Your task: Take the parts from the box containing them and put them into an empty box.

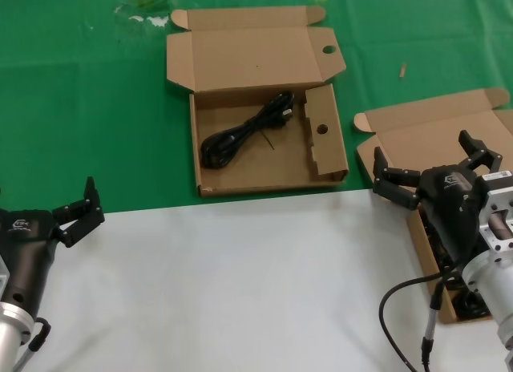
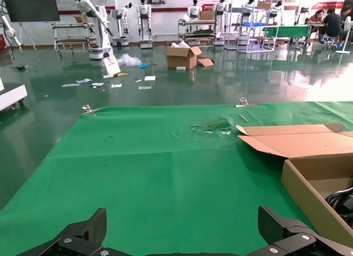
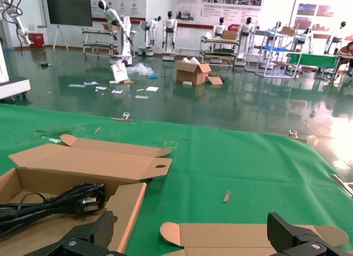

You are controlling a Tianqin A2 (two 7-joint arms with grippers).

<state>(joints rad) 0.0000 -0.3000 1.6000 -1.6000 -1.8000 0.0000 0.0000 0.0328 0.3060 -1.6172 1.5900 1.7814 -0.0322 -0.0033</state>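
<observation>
The box with round holes lies open at the middle, with a hole in its lid flap and a holed partition. One black bundled cable lies inside it. The plain-lidded box sits at the right, mostly hidden by my right arm. Dark cables show in it beneath the arm. My right gripper is open and empty above this box's lid end. My left gripper is open and empty at the left, near the white surface's far edge. The right wrist view shows the cable and the plain lid.
A green cloth covers the far part of the table and a white surface the near part. Small scraps lie on the cloth. The left wrist view shows the holed box's corner to one side of my left gripper.
</observation>
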